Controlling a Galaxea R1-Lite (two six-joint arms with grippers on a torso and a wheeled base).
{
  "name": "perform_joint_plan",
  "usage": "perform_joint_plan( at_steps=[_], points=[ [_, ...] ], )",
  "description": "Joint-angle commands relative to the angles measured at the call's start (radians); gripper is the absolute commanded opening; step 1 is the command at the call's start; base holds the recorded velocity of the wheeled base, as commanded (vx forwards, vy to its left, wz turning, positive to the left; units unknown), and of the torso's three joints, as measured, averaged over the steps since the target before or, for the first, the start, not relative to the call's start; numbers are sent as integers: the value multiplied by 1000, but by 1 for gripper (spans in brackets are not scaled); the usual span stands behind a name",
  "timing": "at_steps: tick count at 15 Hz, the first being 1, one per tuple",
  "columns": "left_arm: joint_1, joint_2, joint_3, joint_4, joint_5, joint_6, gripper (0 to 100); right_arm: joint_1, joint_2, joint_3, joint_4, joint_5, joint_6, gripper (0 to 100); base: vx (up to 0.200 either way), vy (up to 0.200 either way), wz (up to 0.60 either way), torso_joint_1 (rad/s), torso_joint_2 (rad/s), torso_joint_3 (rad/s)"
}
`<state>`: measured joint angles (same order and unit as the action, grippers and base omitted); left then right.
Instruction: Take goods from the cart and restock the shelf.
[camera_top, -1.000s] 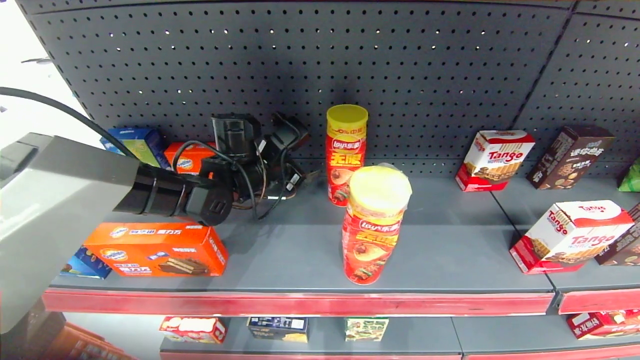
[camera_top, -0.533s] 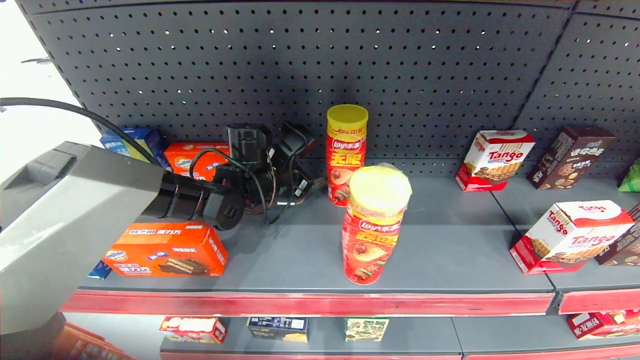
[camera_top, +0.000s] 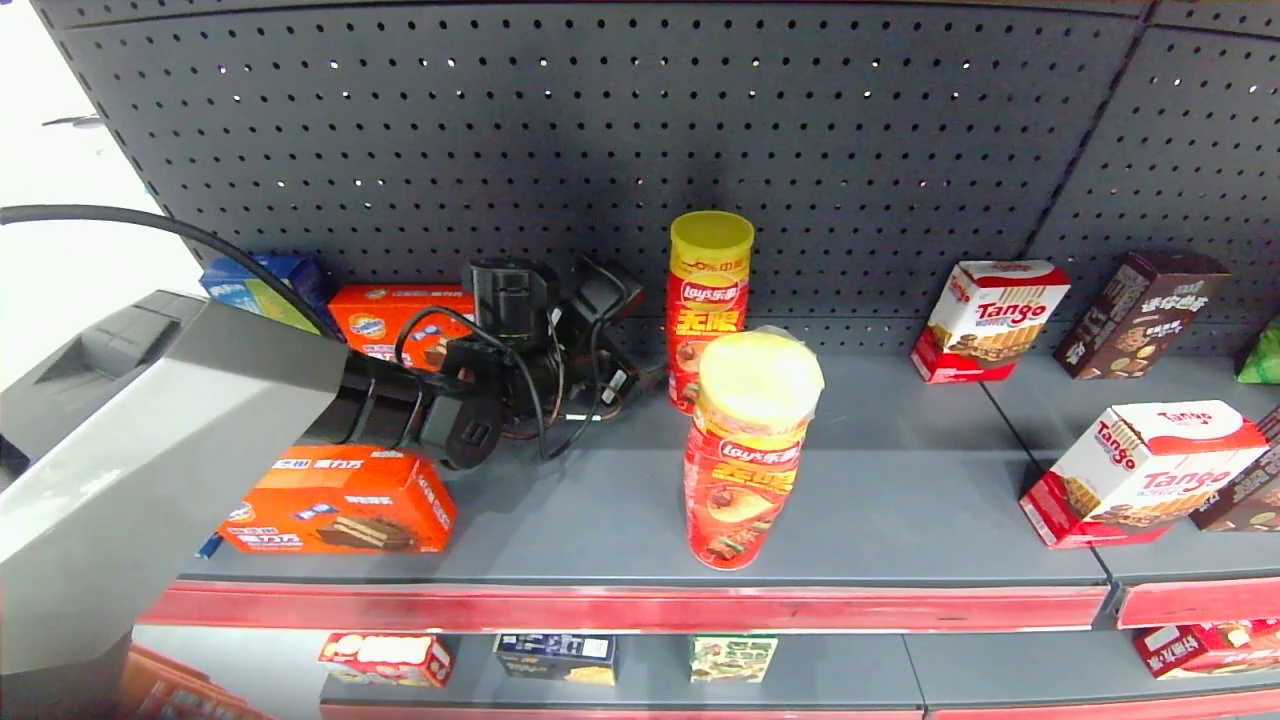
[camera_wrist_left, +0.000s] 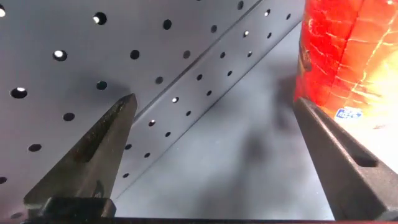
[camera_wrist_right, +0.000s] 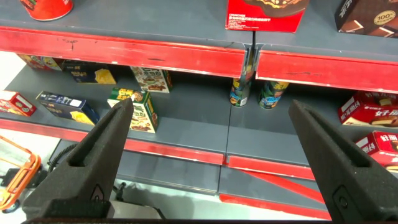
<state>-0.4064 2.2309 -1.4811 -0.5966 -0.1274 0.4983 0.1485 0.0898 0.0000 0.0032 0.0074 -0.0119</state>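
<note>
Two red chip cans with yellow lids stand on the grey shelf (camera_top: 600, 520). The back can (camera_top: 710, 300) is close to the pegboard; the front can (camera_top: 752, 450) stands nearer the shelf edge. My left gripper (camera_top: 632, 345) lies low on the shelf, just left of the back can, at the pegboard. In the left wrist view this gripper (camera_wrist_left: 214, 102) is open, and the back can (camera_wrist_left: 348, 56) stands against the outer side of one finger (camera_wrist_left: 336, 162), not between the two. My right gripper (camera_wrist_right: 210, 104) is open, holds nothing, and faces the lower shelves.
Orange biscuit boxes (camera_top: 340, 500) and a blue box (camera_top: 250, 285) lie left of my arm. White-and-red wafer boxes (camera_top: 990, 315) and a brown box (camera_top: 1140, 310) stand at the right. Lower shelves (camera_wrist_right: 186, 134) carry small boxes and cans. The shelf between the cans and the wafer boxes is bare.
My left arm has slid to the right along the shelf near the pegboard. The back can has shifted a little to the right. The front can has stayed put.
</note>
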Motion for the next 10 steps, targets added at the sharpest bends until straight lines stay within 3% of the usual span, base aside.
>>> perform_joint_plan(
  at_steps=[1,5,7,8,10],
  points=[
    [-6,3,-4,0,0,0,100,0,1,0,0,0,0,100,0,0,0,0,0,0],
    [-6,0,1,-12,2,0,100,0,1,0,0,0,0,100,0,0,0,0,0,0],
    [23,-34,8,-54,2,-3,100,0,1,0,0,0,0,100,0,0,0,0,0,0],
    [23,-82,21,-58,8,-35,100,0,1,0,0,0,0,100,0,0,0,0,0,0],
    [26,-238,145,-66,40,-50,100,0,1,0,0,0,0,100,0,0,0,0,0,0]
  ],
)
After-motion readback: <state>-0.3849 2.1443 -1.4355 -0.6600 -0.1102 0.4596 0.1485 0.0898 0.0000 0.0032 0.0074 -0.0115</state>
